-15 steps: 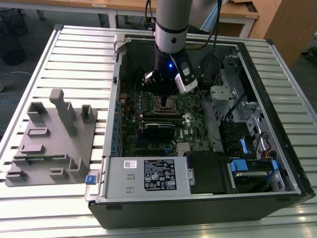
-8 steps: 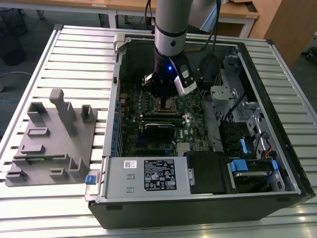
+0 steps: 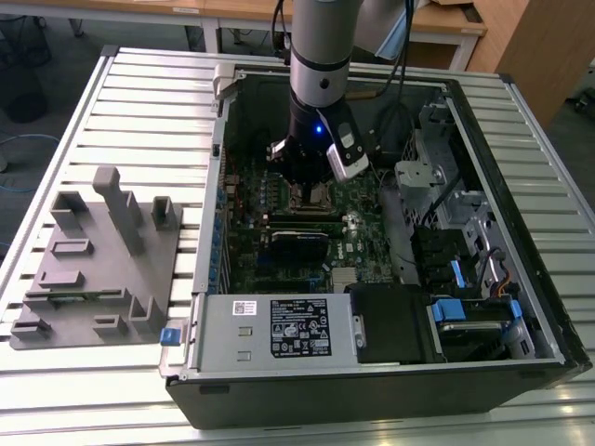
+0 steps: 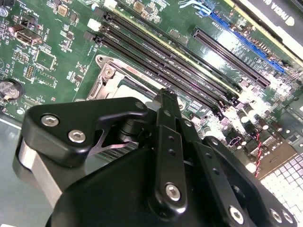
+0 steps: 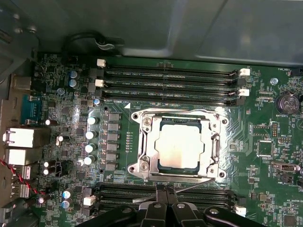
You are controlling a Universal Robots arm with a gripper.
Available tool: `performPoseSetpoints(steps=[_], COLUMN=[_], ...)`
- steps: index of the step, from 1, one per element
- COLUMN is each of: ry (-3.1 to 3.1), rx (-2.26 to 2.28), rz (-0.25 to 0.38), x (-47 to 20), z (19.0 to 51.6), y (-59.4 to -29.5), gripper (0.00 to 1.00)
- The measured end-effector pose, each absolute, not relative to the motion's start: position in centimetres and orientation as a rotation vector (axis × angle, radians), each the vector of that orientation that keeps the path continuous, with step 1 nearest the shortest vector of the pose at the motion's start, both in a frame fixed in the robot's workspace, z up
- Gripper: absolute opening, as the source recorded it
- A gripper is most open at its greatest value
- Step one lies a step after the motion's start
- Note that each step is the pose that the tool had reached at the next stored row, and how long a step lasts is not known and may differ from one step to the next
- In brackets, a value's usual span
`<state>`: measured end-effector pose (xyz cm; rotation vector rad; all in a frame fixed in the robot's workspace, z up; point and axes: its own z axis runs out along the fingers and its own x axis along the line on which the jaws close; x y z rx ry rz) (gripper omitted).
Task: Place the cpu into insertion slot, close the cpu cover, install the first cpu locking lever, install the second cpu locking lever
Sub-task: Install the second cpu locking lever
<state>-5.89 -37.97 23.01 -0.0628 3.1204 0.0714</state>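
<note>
The cpu (image 5: 179,146) lies flat in the insertion slot (image 5: 222,124) on the green motherboard. The cpu cover (image 5: 147,142), a silver frame, is folded down around it. One thin locking lever (image 5: 175,110) lies along the socket's far side. Another lever (image 5: 199,183) runs slanted along the near side, passing right by my gripper (image 5: 165,189). The black fingers are shut together, with the tip over that slanted lever; whether they touch it I cannot tell. In the exterior view the gripper (image 3: 302,181) hangs low over the socket (image 3: 314,193) inside the open case. In the second wrist view the gripper (image 4: 164,94) hides part of the socket (image 4: 106,78).
Long black memory slots (image 5: 170,75) run on both sides of the socket. A black card with a white stripe (image 3: 297,243) and a grey power supply box (image 3: 279,327) lie nearer the case front. Drive bays and cables (image 3: 465,269) fill the exterior view's right. A grey fixture (image 3: 98,260) stands outside the case.
</note>
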Motion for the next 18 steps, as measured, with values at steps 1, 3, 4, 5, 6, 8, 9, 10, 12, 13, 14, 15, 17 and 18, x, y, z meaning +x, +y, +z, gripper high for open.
performPoseSetpoints(steps=[1, 3, 4, 5, 6, 8, 9, 10, 12, 13, 14, 15, 17, 18], ry=[3.12, 3.12, 3.12, 3.12, 3.12, 3.12, 3.12, 3.119, 3.118, 3.117, 3.117, 3.117, 3.116, 3.116], rx=[-0.063, -0.063, -0.063, -0.063, -0.063, -0.063, -0.063, -0.063, -0.063, -0.063, -0.063, -0.063, -0.062, -0.062], rz=[0.071, 0.071, 0.071, 0.071, 0.071, 0.072, 0.072, 0.071, 0.071, 0.071, 0.071, 0.071, 0.071, 0.071], x=[-5.9, -5.9, -5.9, -5.9, -5.9, -5.9, -5.9, -6.0, -6.1, -6.2, -6.3, -6.3, -6.4, -6.5], z=[23.0, 23.0, 23.0, 23.0, 23.0, 22.9, 22.9, 22.8, 22.6, 22.4, 22.3, 22.1, 21.8, 21.7], y=[-38.0, -38.0, -38.0, -38.0, -38.0, -38.0, -38.0, -38.0, -38.0, -38.0, -38.0, -38.0, -38.0, -38.0], gripper=[0.1, 0.1, 0.1, 0.1, 0.1, 0.1, 0.1, 0.1, 0.1, 0.1, 0.1, 0.1, 0.1, 0.1])
